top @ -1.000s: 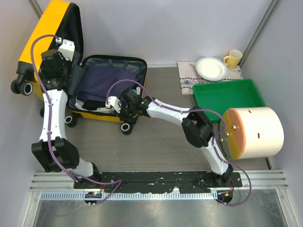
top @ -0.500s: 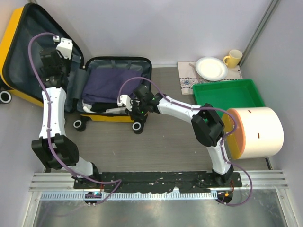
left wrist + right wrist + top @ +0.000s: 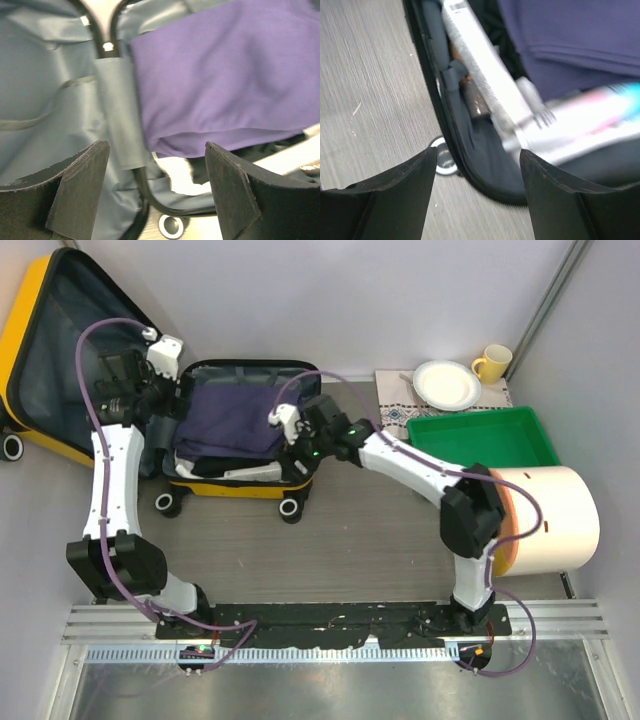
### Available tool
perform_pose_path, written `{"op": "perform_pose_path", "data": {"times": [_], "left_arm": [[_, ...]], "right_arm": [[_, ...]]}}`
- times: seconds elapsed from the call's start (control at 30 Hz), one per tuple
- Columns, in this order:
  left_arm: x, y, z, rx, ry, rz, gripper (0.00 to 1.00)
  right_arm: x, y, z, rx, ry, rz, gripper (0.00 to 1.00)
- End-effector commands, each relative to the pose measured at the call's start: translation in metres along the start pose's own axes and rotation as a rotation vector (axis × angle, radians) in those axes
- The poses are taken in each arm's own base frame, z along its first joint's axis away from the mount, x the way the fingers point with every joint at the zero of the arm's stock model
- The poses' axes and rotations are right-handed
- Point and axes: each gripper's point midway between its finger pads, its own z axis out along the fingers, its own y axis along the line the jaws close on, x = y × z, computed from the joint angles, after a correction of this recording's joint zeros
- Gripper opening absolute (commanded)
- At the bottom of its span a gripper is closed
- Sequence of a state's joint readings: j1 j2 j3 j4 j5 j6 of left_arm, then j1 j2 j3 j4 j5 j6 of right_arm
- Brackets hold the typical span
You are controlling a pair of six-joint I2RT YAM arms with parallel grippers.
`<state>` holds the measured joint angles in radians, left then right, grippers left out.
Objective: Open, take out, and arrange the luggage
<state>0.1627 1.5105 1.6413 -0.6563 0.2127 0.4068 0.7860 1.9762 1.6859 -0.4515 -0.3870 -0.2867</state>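
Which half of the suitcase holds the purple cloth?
The right half, flat on the table, holds the purple cloth. The left half, tilted up, shows only grey lining.

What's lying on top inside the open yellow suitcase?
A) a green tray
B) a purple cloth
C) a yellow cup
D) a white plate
B: a folded purple cloth lies on top inside the suitcase, while the cup and plate sit apart, off to the right.
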Motion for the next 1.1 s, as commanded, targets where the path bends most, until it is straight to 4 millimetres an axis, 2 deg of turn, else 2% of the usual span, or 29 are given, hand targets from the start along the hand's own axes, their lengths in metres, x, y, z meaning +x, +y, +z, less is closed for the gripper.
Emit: {"op": "perform_pose_path", "data": {"times": [0.0,0.03,0.07,0.13,0.17,0.23,0.3,0.37,0.47,0.5,0.53,0.67,0.77,0.9,1.07], "left_arm": [[-0.015,-0.062,-0.031,0.2,-0.053,-0.006,0.82],[-0.012,-0.071,-0.031,0.22,-0.046,-0.001,0.82],[-0.014,-0.086,-0.036,0.248,-0.053,0.012,0.82],[-0.002,-0.104,-0.034,0.29,-0.028,0.0,0.81],[0.003,-0.117,-0.036,0.325,-0.023,-0.012,0.81],[0.005,-0.13,-0.038,0.359,-0.022,-0.023,0.8],[0.01,-0.141,-0.04,0.383,-0.016,-0.041,0.8],[0.012,-0.148,-0.041,0.4,-0.011,-0.041,0.8],[0.017,-0.152,-0.04,0.406,-0.003,-0.046,0.8],[0.018,-0.152,-0.038,0.405,0.001,-0.05,0.8],[0.017,-0.152,-0.038,0.401,0.0,-0.051,0.8],[0.02,-0.155,-0.037,0.407,0.009,-0.065,0.8],[0.021,-0.158,-0.037,0.411,0.01,-0.07,0.8],[0.02,-0.158,-0.038,0.405,0.005,-0.075,0.8],[0.022,-0.158,-0.038,0.403,0.009,-0.087,0.8]], "right_arm": [[-0.04,-0.032,-0.099,0.181,-0.17,0.176,0.73],[-0.021,-0.048,-0.111,0.229,-0.154,0.225,0.73],[-0.011,-0.06,-0.121,0.283,-0.146,0.257,0.73],[0.018,-0.076,-0.143,0.375,-0.112,0.31,0.7],[0.041,-0.098,-0.159,0.465,-0.071,0.351,0.69],[0.072,-0.115,-0.181,0.569,-0.009,0.365,0.63],[0.101,-0.143,-0.215,0.731,0.037,0.404,0.6],[0.127,-0.159,-0.243,0.824,0.079,0.425,0.58],[0.161,-0.159,-0.263,0.885,0.147,0.488,0.57],[0.168,-0.157,-0.265,0.888,0.161,0.493,0.57],[0.186,-0.149,-0.261,0.881,0.196,0.5,0.57],[0.205,-0.145,-0.261,0.896,0.243,0.484,0.59],[0.21,-0.146,-0.252,0.858,0.255,0.509,0.62],[0.225,-0.143,-0.226,0.762,0.278,0.58,0.64],[0.22,-0.13,-0.193,0.581,0.238,0.676,0.59]]}}
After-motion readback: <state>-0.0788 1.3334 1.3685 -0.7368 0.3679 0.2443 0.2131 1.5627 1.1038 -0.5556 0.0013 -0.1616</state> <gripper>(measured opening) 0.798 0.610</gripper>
